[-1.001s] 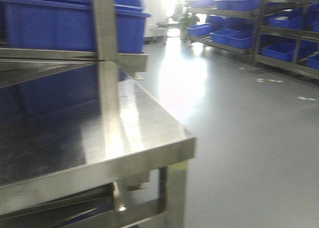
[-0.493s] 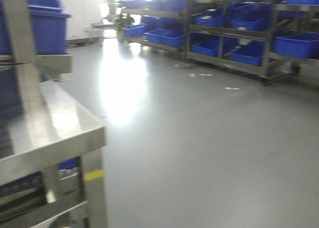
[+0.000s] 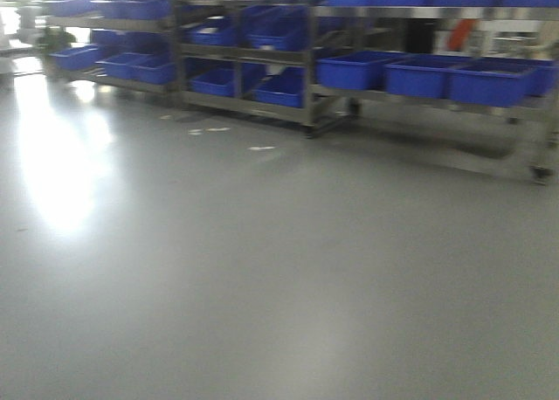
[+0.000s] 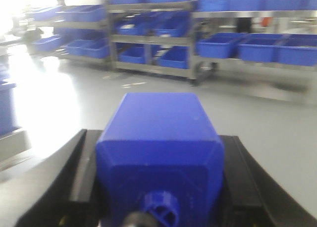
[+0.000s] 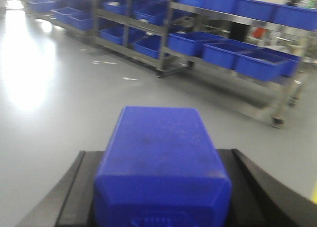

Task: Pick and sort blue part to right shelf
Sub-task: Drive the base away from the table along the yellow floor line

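We clamp the blue part [image 4: 159,160] between our left gripper's [image 4: 157,135] black fingers [image 4: 81,172], knob toward the camera; beyond it lie grey floor [image 4: 74,98] and racks [image 4: 148,36] of blue bins [image 4: 218,44].

Left gripper [image 4: 158,136] — two matte black fingers [image 4: 79,172], flat-faced, narrow at the tips and widening toward the camera into broad wedge-like slabs. Right gripper [image 5: 157,151] looks the same: smooth, angular black fingers [image 5: 74,192] with slanting outer edges. Screws, cables, markings — too blurred to tell.
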`<state>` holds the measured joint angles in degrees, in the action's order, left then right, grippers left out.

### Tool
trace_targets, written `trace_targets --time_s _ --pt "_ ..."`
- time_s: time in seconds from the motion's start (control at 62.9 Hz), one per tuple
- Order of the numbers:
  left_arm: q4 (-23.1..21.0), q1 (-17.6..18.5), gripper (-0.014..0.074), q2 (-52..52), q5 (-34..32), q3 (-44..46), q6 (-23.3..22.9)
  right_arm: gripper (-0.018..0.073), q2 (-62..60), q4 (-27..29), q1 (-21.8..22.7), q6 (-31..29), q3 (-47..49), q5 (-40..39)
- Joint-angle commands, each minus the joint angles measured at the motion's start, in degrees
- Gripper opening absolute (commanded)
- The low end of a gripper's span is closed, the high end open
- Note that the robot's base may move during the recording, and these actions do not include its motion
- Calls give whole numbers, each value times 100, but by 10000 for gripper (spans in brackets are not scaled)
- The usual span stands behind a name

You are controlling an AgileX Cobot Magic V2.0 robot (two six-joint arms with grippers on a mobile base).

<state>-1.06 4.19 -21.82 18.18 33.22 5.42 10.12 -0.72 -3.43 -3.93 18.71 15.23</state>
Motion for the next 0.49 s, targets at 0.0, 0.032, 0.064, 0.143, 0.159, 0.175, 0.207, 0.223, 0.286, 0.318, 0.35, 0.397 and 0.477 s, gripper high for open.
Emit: trace_targets --time_s 0.0,0.032,0.064,0.143,0.159,0.175,0.207,0.223,0.286,0.318,0.35,0.397,0.477 --pt "-14 22 207 -51 -539 167 6 398 47 -16 41 -15 165 -509" --pt "-14 22 207 -51 -539 167 6 398 47 -16 41 -15 165 -509" --pt "-14 22 207 -51 -539 167 6 398 47 -16 41 -15 165 -509" --pt "-14 22 207 -51 -539 167 6 398 47 -16 41 -15 165 -509" --pt "-14 22 207 -51 -539 167 6 398 47 -16 41 -15 165 -509" --pt "-14 22 207 -51 -539 167 6 398 47 -16 41 -15 165 -509" --pt "-14 22 207 -51 -539 167 6 398 47 -16 41 -15 165 -509" --pt "-14 22 207 -51 -539 167 6 398 47 -16 41 -15 165 -509" --pt "-14 22 207 -51 -539 167 6 398 47 -16 41 -15 165 -509" --pt "-14 22 207 -51 -539 167 6 398 47 -16 41 -15 165 -509" --pt "-14 22 207 -51 -539 167 6 398 47 -16 41 -15 165 -509" --pt "-14 22 207 -51 -539 167 6 398 47 -16 41 -15 165 -509" --pt "-14 22 207 -51 -539 167 6 398 47 -16 41 -15 165 -509"
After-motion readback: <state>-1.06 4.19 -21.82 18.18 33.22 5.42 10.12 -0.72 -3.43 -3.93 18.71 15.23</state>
